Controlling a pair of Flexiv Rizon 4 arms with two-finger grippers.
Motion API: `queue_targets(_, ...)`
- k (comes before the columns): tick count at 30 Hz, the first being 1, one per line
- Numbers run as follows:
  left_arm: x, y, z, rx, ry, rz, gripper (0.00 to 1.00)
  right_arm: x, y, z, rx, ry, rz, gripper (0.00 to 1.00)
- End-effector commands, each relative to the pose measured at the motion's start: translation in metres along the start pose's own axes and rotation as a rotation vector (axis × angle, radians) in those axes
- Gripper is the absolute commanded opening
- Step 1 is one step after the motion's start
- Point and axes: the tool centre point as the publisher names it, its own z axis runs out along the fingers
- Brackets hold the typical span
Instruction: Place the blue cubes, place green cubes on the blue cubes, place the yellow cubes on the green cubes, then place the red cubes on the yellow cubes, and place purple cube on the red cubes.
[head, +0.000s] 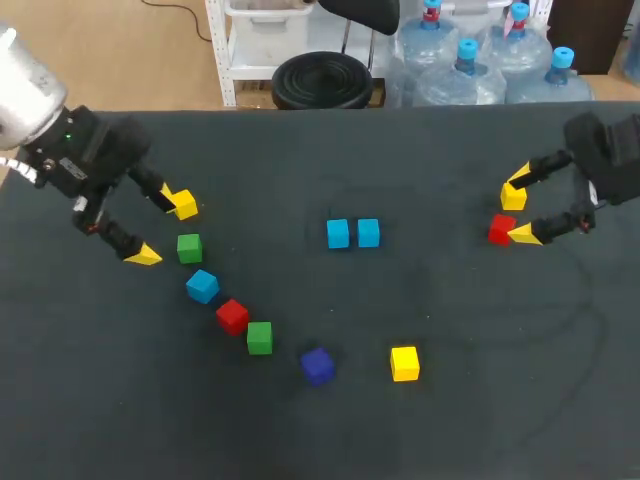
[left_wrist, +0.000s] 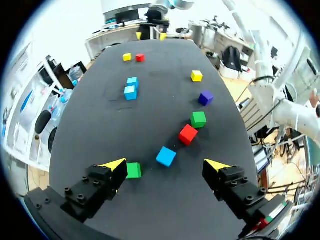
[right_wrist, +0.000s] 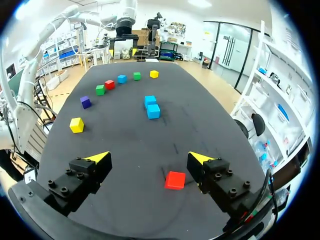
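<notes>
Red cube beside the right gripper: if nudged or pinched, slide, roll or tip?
Likely slides, not rolls: the small red cube rests flat on one face on the dark table. Its flat opposite sides should suit the open right gripper. It looks stiff; weight is unclear.

All the cubes lie flat on the table. Two blue cubes (head: 338, 233) sit side by side in the middle. On the left a slanted row runs: yellow cube (head: 185, 205), green cube (head: 189, 248), turned blue cube (head: 202, 286), red cube (head: 232, 316), second green cube (head: 259, 337), purple cube (head: 317, 365). A lone yellow cube (head: 404, 363) sits near the purple one. Far right, another red cube (head: 501, 229) and a third yellow cube (head: 513, 197) sit close together.
</notes>
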Motion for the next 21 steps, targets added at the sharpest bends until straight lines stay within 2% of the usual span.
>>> queue_targets(1,-0.004,0.010,0.009,0.033,0.002,0.044,1.00,0.000,0.000,0.000,0.000,0.000,0.000,1.00)
queue_targets(8,-0.002,0.003,0.023,0.047,0.019,0.163,1.00,0.000,0.000,0.000,0.000,0.000,0.000,1.00)
queue_targets(21,0.012,-0.001,0.053,0.067,0.008,0.290,1.00,0.000,0.000,0.000,0.000,0.000,0.000,1.00)
